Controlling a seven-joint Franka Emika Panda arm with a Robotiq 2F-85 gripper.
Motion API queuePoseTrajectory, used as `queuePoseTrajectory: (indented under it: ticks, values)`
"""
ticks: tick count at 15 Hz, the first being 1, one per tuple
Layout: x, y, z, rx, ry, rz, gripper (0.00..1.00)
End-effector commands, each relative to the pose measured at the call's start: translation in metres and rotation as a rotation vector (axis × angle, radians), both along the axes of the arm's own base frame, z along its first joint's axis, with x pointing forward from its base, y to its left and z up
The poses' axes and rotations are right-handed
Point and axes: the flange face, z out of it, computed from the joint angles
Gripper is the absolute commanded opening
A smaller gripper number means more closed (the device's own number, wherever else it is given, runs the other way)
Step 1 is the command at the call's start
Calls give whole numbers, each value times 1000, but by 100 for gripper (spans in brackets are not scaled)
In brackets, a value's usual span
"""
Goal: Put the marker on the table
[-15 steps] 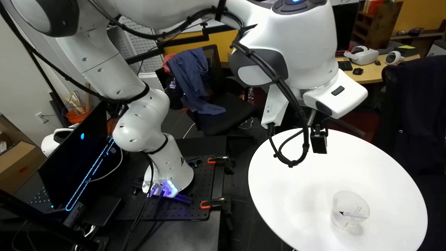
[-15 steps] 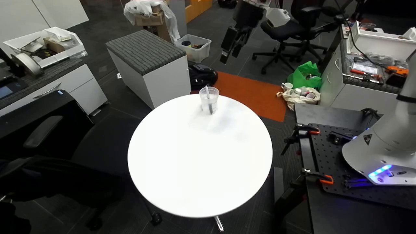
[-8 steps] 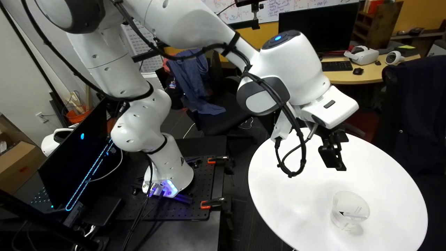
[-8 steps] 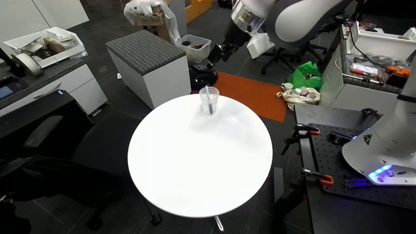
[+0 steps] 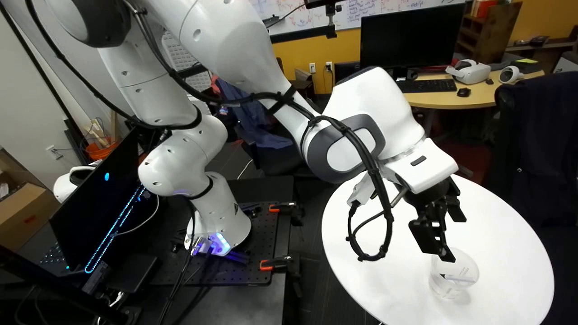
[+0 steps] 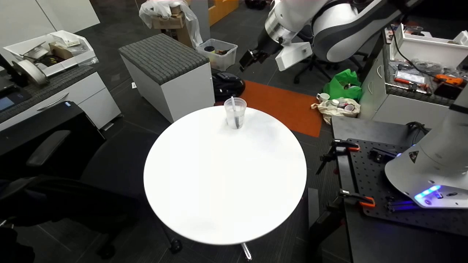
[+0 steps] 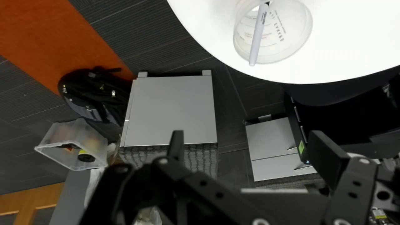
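The marker point(image 7: 259, 34) is thin, with a pale barrel and a dark tip. It leans inside a clear cup point(image 7: 293, 37), dark end down and pale end over the rim. The cup stands near the edge of the round white table point(image 7: 350, 37). The marker point(image 6: 233, 104), cup and table point(image 6: 225, 182) also show in an exterior view. In an exterior view, my gripper point(image 5: 453, 239) is over the table, on the arm's side of the cup point(image 5: 445, 286), apart from it. In the wrist view my gripper point(image 7: 250, 136) is open, fingers wide apart, with nothing between them.
A grey cabinet with a cushioned top point(image 6: 164, 58) stands beyond the table on the cup's side. A dark chair point(image 6: 109, 164) stands close to the table. The arm is mounted on a black bench with clamps point(image 6: 345, 144). A desk with a monitor point(image 5: 406, 45) is behind.
My arm has swung lower, and the gripper has come down and tilted, appearing nearer the cup in an exterior view. The cup and marker have not moved.
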Motion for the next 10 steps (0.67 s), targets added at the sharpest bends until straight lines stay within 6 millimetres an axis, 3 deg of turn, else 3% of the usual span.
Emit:
queuePoseTrajectory:
  ticks: [1,6,10]
  values:
    - [9,14,2,-39,-18,-56,100]
    - [15,42,-38,-7,45,-51,100]
    - [21,50,-66,31,98,-39,100]
